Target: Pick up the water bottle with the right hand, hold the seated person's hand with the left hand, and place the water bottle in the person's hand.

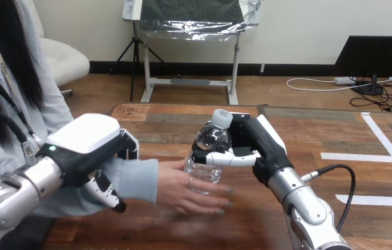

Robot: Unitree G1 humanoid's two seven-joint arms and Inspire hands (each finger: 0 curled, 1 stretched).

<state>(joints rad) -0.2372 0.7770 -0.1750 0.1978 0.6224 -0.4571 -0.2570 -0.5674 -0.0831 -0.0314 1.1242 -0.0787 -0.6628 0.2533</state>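
Left hand (87, 139) clamped over person's grey-sleeved wrist (137, 179), fingers on top, thumb curled down near side. Person's hand (191, 191) open, palm turned away, above table. Clear water bottle (209, 156), white cap, upright, base by that hand. Right hand (266, 147) fingers (230, 158) wrapped round bottle. Plank wooden table (157, 117); white tape strips (360, 156) at right.

The clear water bottle (212, 139) has a seemingly grey cap (222, 117).
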